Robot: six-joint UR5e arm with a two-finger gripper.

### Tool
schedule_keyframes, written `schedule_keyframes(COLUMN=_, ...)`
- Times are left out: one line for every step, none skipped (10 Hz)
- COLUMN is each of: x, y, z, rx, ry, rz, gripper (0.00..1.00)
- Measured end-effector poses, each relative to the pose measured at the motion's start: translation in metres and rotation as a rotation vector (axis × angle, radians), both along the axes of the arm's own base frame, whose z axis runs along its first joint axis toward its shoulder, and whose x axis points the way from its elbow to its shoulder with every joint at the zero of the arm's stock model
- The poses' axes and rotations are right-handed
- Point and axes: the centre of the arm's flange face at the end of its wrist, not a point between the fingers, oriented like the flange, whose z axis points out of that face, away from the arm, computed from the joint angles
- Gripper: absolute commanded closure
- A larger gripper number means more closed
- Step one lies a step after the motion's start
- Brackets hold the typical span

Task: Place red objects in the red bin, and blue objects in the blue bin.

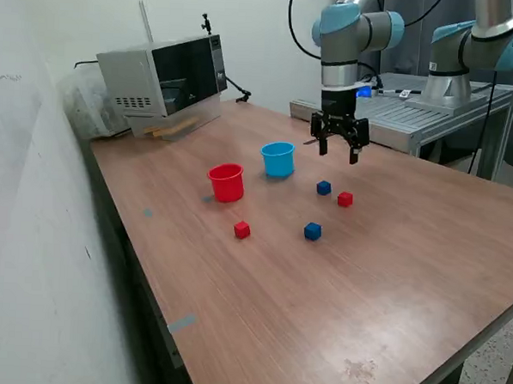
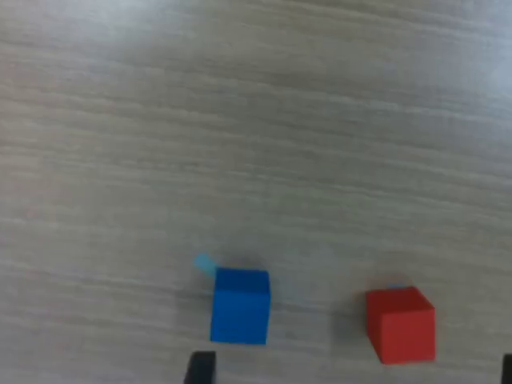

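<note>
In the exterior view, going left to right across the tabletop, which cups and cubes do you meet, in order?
Red cup → red cube → light blue cup → blue cube → second blue cube → second red cube. The open gripper hangs above those last two.

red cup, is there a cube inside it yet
No, the red cup looks empty in the exterior view, and all four cubes lie on the table.

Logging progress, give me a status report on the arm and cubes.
Gripper open, empty, above table. Four cubes on table, nearest blue cube and red cube. Both cups unobstructed.
</note>
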Motion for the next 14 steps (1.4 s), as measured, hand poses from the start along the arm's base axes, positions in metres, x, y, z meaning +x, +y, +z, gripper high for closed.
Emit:
schedule_keyframes(x=-0.002, y=0.001, z=-0.008, rx=0.000, ry=-0.004, rz=-0.004, gripper=0.00)
schedule_keyframes(x=-0.003, y=0.001, z=-0.016, rx=0.000, ry=-0.007, rz=-0.006, gripper=0.00)
schedule_keyframes(x=-0.005, y=0.003, z=-0.023, rx=0.000, ry=-0.011, rz=-0.010, gripper=0.00)
schedule_keyframes(x=-0.007, y=0.007, z=-0.031, rx=0.000, ry=-0.016, rz=-0.017, gripper=0.00)
schedule_keyframes(x=-0.009, y=0.012, z=-0.040, rx=0.000, ry=-0.023, rz=-0.027, gripper=0.00)
schedule_keyframes(x=-0.011, y=0.018, z=-0.047, rx=0.000, ry=-0.029, rz=-0.036, gripper=0.00)
schedule_keyframes(x=-0.013, y=0.023, z=-0.054, rx=0.000, ry=-0.031, rz=-0.044, gripper=0.00)
schedule_keyframes(x=-0.016, y=0.026, z=-0.058, rx=-0.001, ry=-0.032, rz=-0.050, gripper=0.00)
schedule_keyframes(x=-0.018, y=0.029, z=-0.062, rx=-0.001, ry=-0.032, rz=-0.054, gripper=0.00)
schedule_keyframes(x=-0.020, y=0.031, z=-0.065, rx=-0.001, ry=-0.030, rz=-0.057, gripper=1.00)
schedule_keyframes(x=-0.022, y=0.032, z=-0.066, rx=-0.001, ry=-0.027, rz=-0.058, gripper=1.00)
schedule_keyframes(x=-0.023, y=0.032, z=-0.067, rx=-0.001, ry=-0.023, rz=-0.059, gripper=1.00)
schedule_keyframes(x=-0.025, y=0.033, z=-0.067, rx=-0.001, ry=-0.020, rz=-0.059, gripper=1.00)
schedule_keyframes(x=-0.026, y=0.033, z=-0.067, rx=-0.001, ry=-0.017, rz=-0.059, gripper=1.00)
